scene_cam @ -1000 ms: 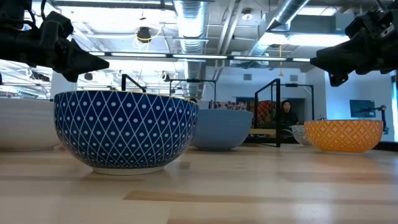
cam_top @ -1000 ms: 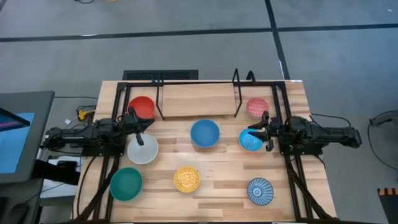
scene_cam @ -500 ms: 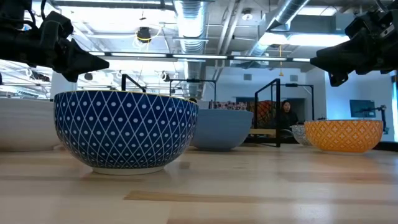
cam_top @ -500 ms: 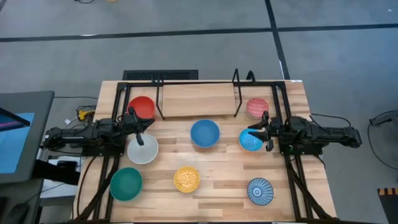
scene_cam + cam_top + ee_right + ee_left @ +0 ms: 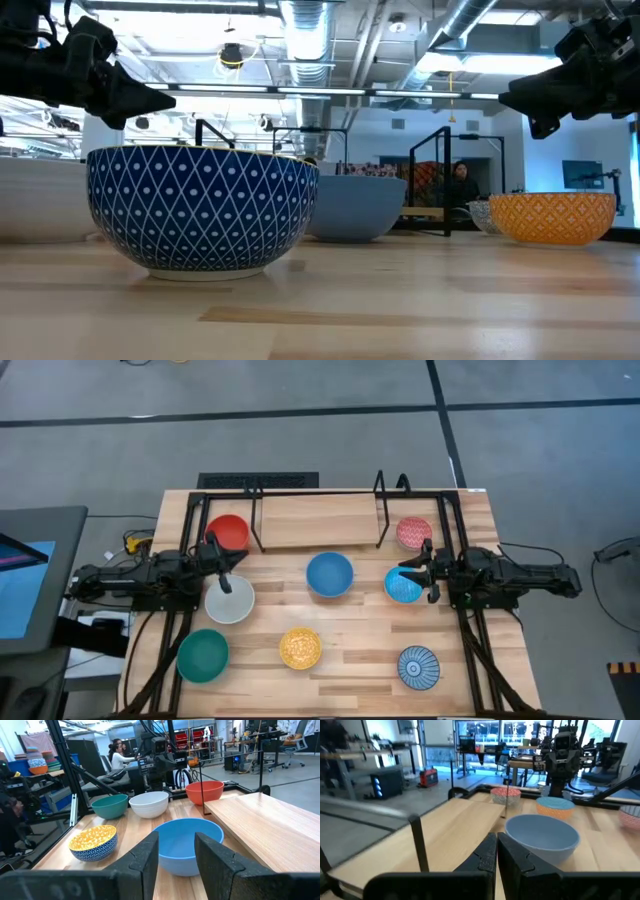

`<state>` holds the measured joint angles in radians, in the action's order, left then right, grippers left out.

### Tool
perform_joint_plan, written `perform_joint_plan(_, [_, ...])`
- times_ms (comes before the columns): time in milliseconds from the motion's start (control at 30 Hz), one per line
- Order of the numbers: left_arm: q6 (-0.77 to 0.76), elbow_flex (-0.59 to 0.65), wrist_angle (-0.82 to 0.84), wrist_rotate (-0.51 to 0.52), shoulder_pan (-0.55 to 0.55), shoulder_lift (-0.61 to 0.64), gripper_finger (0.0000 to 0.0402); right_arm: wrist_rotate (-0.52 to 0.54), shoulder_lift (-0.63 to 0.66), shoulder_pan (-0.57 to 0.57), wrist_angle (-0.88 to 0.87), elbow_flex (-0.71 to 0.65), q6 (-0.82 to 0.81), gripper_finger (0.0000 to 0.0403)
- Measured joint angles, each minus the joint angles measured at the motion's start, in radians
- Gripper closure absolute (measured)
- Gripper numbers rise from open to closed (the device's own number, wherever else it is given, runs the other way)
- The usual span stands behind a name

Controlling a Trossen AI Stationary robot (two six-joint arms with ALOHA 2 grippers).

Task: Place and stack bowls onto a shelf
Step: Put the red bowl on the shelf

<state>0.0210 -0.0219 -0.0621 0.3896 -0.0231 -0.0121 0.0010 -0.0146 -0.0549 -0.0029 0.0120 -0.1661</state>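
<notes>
The high view shows the light-wood shelf on black wire legs at the table's far side. Beside and in front of it stand the red-orange bowl, white bowl, blue bowl, light blue bowl, pink-red patterned bowl, teal bowl, yellow patterned bowl and striped bowl, each on its base. My left gripper hangs shut above the white bowl's far rim. My right gripper hangs open above the light blue bowl's far rim. Both are raised clear of the table.
Black frame bars run along both table sides beside the arms. The shelf's wire legs rise at its ends. Bare wood lies between the bowls. A person sits in the room beyond.
</notes>
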Motion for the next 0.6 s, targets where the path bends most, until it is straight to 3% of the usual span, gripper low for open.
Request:
perform_joint_plan(233, [0.007,0.0,-0.055,-0.011,0.0,0.0,0.0401,0.023,0.0,-0.007,0.005,0.0,0.053,0.0249])
perform_joint_plan(367, [-0.143,0.0,-0.144,0.036,0.0,-0.003,0.0401,0.139,0.0,-0.043,0.029,0.0,0.215,0.0249])
perform_joint_plan(467, [-0.269,0.0,-0.189,0.102,-0.001,-0.005,0.0401,0.149,0.0,-0.06,0.036,0.0,0.268,0.0249])
perform_joint_plan(600, [-0.356,0.0,-0.217,0.113,-0.001,-0.006,0.0401,0.151,-0.002,-0.069,0.036,0.0,0.269,0.0249])
